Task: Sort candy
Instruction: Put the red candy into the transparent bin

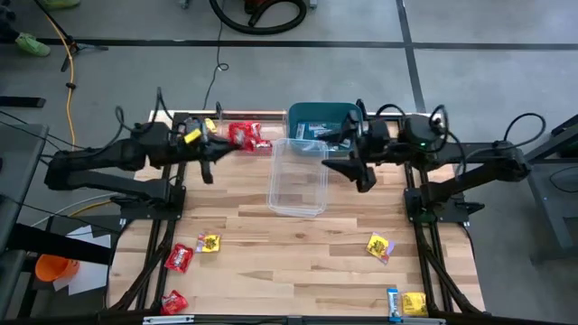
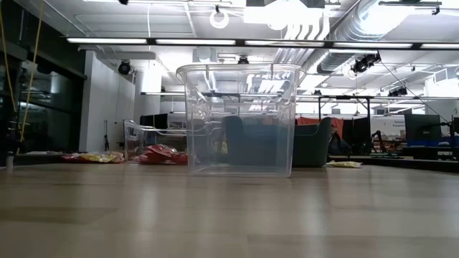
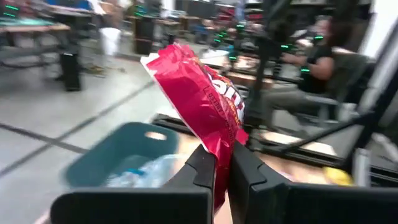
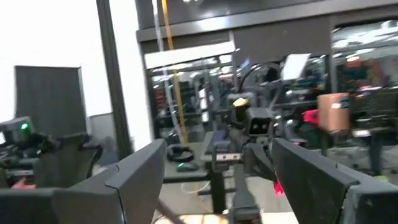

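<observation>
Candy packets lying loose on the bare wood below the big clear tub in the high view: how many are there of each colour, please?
Red packets: 2
Yellow packets: 3
Light blue packets: 1
Total: 6

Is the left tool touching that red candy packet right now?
Touching. In the left wrist view the left tool is shut on the red candy packet, its lower edge pinched between the two dark fingers with no gap.
</observation>
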Robot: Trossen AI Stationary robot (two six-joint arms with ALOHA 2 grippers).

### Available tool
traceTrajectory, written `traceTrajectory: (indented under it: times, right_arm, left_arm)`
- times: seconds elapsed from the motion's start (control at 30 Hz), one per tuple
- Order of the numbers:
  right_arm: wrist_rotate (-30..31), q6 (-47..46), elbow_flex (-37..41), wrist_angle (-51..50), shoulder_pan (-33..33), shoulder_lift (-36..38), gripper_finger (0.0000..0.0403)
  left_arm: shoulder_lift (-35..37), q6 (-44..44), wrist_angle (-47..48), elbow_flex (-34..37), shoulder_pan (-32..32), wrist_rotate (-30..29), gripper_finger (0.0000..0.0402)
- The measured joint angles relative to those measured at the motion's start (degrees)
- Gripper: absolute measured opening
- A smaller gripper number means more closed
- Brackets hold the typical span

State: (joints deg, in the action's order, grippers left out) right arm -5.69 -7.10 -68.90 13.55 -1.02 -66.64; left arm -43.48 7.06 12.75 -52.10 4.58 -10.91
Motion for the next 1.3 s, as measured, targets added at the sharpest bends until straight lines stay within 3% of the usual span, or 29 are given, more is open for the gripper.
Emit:
traceTrajectory:
  times: [0.17,0.33,0.53,0.7,0.97,1.3]
  right_arm:
    - [2.3,0.1,0.0,1.3,0.1,1.1,0.0288]
    - [7.2,-0.3,0.0,1.9,0.3,1.2,0.0288]
    - [13.3,-0.4,0.0,-0.1,1.2,1.2,0.0288]
    - [16.5,-0.4,0.0,-3.2,1.2,1.2,0.0288]
    - [17.6,-0.4,0.0,-8.9,1.2,1.2,0.0288]
    - [17.6,2.6,0.0,-18.7,3.2,5.8,0.0288]
  left_arm:
    - [0.6,-2.3,0.7,0.0,5.7,-0.4,0.0]
    - [-4.0,-2.4,5.1,0.0,15.7,-4.6,0.0001]
    - [-14.5,-1.3,10.0,0.0,31.1,5.4,0.0001]
    - [-24.6,1.5,14.8,0.1,37.1,5.1,0.0004]
    - [-34.0,4.6,16.0,0.1,38.4,4.4,0.0046]
    - [-29.3,15.7,12.9,-1.5,36.6,6.8,0.0146]
